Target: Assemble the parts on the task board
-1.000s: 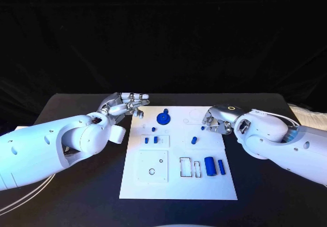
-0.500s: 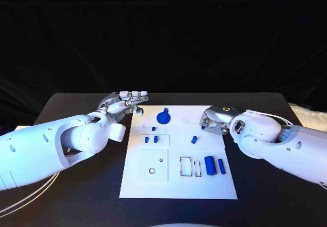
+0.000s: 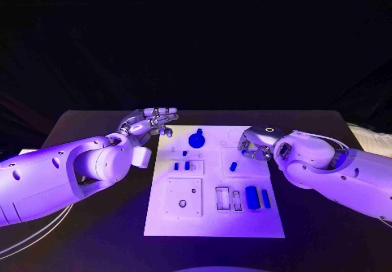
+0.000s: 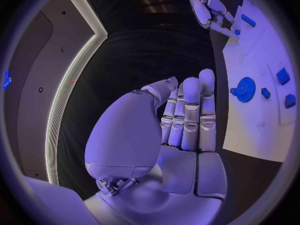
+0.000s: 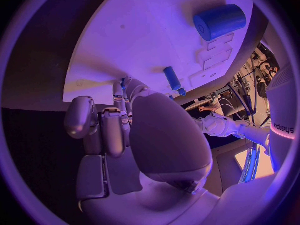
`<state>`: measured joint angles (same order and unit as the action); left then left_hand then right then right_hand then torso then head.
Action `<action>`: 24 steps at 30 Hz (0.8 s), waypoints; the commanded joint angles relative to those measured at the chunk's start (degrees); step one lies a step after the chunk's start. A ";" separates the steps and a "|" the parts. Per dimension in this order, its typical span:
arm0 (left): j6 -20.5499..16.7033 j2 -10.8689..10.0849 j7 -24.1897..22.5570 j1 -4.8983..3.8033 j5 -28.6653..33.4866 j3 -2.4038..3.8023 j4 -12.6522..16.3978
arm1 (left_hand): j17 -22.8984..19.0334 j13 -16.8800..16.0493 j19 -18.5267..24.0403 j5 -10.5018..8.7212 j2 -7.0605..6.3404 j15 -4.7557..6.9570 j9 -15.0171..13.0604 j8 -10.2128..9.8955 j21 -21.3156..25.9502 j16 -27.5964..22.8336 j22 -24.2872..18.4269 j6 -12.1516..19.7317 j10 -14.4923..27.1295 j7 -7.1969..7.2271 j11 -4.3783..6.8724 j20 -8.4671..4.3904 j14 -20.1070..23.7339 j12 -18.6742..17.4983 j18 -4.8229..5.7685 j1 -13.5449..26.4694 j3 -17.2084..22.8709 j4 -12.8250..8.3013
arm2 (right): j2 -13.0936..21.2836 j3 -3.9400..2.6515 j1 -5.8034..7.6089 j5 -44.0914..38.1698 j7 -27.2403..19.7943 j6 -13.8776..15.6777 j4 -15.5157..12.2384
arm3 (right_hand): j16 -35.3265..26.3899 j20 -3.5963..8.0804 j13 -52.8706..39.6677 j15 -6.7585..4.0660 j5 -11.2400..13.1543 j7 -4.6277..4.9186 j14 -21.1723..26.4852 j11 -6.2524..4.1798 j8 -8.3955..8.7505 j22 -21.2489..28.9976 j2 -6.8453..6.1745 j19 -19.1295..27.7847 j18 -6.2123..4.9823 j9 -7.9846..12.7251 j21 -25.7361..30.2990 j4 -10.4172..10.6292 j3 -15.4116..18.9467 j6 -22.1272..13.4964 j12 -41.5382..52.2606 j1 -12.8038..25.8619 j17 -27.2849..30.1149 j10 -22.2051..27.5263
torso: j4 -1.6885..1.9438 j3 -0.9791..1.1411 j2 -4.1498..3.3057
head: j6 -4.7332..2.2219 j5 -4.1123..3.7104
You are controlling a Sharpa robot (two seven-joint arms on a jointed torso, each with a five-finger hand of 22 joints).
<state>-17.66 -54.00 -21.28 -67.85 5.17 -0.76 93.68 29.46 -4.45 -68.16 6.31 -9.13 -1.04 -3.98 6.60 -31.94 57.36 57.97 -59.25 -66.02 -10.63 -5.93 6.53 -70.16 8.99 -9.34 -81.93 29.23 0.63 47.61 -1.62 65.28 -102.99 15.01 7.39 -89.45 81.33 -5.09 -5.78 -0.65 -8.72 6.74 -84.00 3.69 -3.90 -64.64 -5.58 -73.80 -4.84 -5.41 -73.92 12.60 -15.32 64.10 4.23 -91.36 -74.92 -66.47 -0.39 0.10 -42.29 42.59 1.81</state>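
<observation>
On the black bench (image 3: 98, 226) in front of you lies the white task board (image 3: 214, 221), long side running away from the robot. At its far end you see a blue gear part (image 3: 196, 139) standing near the middle, with a small blue peg (image 3: 184, 153) just below it. Two small blue blocks (image 3: 181, 166) sit side by side in a framed recess on the board's left half, and another blue peg (image 3: 233, 166) lies toward the right. Nearer the robot, a thick blue cylinder (image 3: 251, 198) and a slimmer blue bar (image 3: 265, 198) lie next to two narrow slots (image 3: 228, 199); a square panel (image 3: 184, 198) with a small hole takes up the left near quarter.

Your left hand (image 3: 152, 122) hovers over the bench just off the board's far left corner, fingers (image 4: 190, 116) straight and held close together, palm empty. Nothing stands between it and the gear.

Your right hand (image 3: 255, 144) is over the board's far right edge, its fingers curled down toward the surface; a small blue piece (image 5: 123, 83) shows at the fingertips, but you cannot tell whether it is pinched or merely beneath them. The right forearm (image 3: 327, 167) covers the bench beside the board's right edge.
</observation>
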 commanded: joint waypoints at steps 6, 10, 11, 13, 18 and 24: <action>-1.27 0.01 0.82 0.00 -0.18 0.03 -0.25 | -0.10 -0.07 0.18 -0.10 0.48 0.18 0.06 0.00 0.28 0.32 -0.07 -0.05 0.01 0.16 -0.08 -0.03 0.36 0.27 -1.16 -0.01 -0.13 -0.36 | -0.23 0.38 -0.55 -1.09 0.21 -2.71 0.24 | 0.18 0.16 0.43 -0.59 1.64 -0.16 -3.62 -0.46 -1.27 -1.51 1.09 -1.24 -0.43 -0.87 -1.17 -2.44 -3.23 3.20 1.01 -0.15 -2.47 -3.97 | -0.03 -0.01 -0.02 | 0.11 -0.04; -0.92 0.04 0.68 0.00 -0.22 0.03 -0.20 | -0.14 -0.08 0.18 -0.09 0.52 0.19 0.06 0.01 0.29 0.32 -0.08 -0.05 0.03 0.15 -0.09 -0.04 0.39 0.34 -1.16 -0.08 -0.15 -0.46 | -0.27 0.39 -0.64 -1.73 0.54 -1.66 0.07 | 0.34 0.19 0.60 -0.59 2.44 -0.10 -3.66 -0.54 -1.38 -2.12 1.49 -1.53 -0.32 -1.23 -1.62 -3.97 -5.36 3.95 1.01 -0.24 -2.61 -5.48 | -0.01 -0.02 0.00 | 0.18 -0.09; -0.83 0.04 0.64 0.00 -0.23 0.03 -0.18 | -0.14 -0.08 0.18 -0.09 0.52 0.19 0.06 0.01 0.29 0.32 -0.08 -0.05 0.03 0.15 -0.09 -0.04 0.39 0.34 -1.16 -0.08 -0.15 -0.46 | -0.28 0.39 -0.66 -1.86 0.58 -1.14 0.01 | 0.37 0.20 0.67 -0.60 2.57 -0.08 -3.67 -0.53 -1.35 -2.21 1.51 -1.56 -0.31 -1.29 -1.69 -4.30 -5.88 4.02 0.91 -0.16 -2.64 -5.67 | -0.03 -0.02 -0.01 | 0.23 -0.07; -0.73 0.04 0.58 0.00 -0.23 0.03 -0.15 | -0.14 -0.08 0.18 -0.09 0.52 0.19 0.06 0.01 0.29 0.32 -0.08 -0.05 0.03 0.15 -0.09 -0.04 0.39 0.34 -1.16 -0.08 -0.15 -0.46 | -0.28 0.39 -0.72 -2.16 0.62 -0.13 -0.17 | 0.49 0.20 0.87 -0.55 2.66 -0.01 -3.69 -0.43 -1.14 -2.51 1.43 -1.66 -0.26 -1.39 -1.92 -5.12 -7.27 4.01 0.56 0.12 -2.77 -5.90 | -0.03 -0.01 0.00 | 0.30 -0.05; -0.60 0.00 0.51 0.00 -0.24 0.03 -0.09 | -0.18 -0.08 0.17 -0.08 0.59 0.19 0.06 0.02 0.31 0.32 -0.09 -0.06 0.07 0.15 -0.09 -0.06 0.41 0.43 -1.15 -0.16 -0.16 -0.58 | -0.09 0.38 -0.82 -2.37 0.66 2.37 -0.73 | 0.64 0.09 1.33 -0.43 2.75 0.12 -3.70 -0.35 -0.60 -3.01 0.69 -1.65 -0.23 -1.75 -2.34 -7.21 -11.04 4.18 -0.28 2.21 -2.86 -6.49 | 0.00 0.03 0.01 | 0.37 -0.04; -0.92 -0.05 0.80 0.00 -0.24 0.03 -0.22 | -0.24 -0.06 0.16 -0.10 0.59 0.16 0.08 -0.02 0.34 0.33 -0.12 0.03 0.20 0.08 -0.15 -0.05 0.44 0.51 -1.13 -0.05 -0.29 -0.62 | 0.64 0.28 -0.85 -1.00 0.52 5.28 -1.87 | 0.73 0.04 1.52 -0.34 2.74 0.28 -3.70 -0.27 -0.28 -3.33 0.23 -1.69 -0.19 -1.91 -2.58 -8.45 -12.89 4.09 -0.48 3.27 -2.92 -6.47 | -0.05 0.10 0.09 | 0.46 0.13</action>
<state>-18.61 -54.03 -20.44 -67.84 5.08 -0.76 93.43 29.26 -4.44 -68.16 6.32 -9.13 -0.88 -3.98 6.60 -31.95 57.36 57.91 -59.25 -66.02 -10.62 -5.93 6.53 -70.00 9.31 -9.34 -81.93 28.91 0.30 48.25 -1.34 64.52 -104.38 15.64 10.36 -90.81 81.84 -5.13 -4.25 -1.04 -5.73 6.93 -84.02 5.35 -4.55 -67.92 -5.51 -75.22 -4.84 -7.32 -76.33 5.34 -26.70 67.99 3.91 -88.56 -74.91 -70.55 -0.39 0.14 -42.27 43.04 1.85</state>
